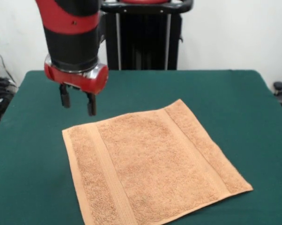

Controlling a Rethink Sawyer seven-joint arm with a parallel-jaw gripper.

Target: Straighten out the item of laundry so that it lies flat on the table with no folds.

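Gripper [78, 102] at left hangs released and empty, 2 fingers pointing down, just beyond the towel's [150, 164] far-left corner. Rightward, that towel lies spread flat on the green bench [234, 93] with no folds visible, so the task looks essentially finished.

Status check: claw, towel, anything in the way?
Claw open, empty, above the table beyond the towel's far-left corner. Towel spread flat, no folds showing. Nothing in the way.
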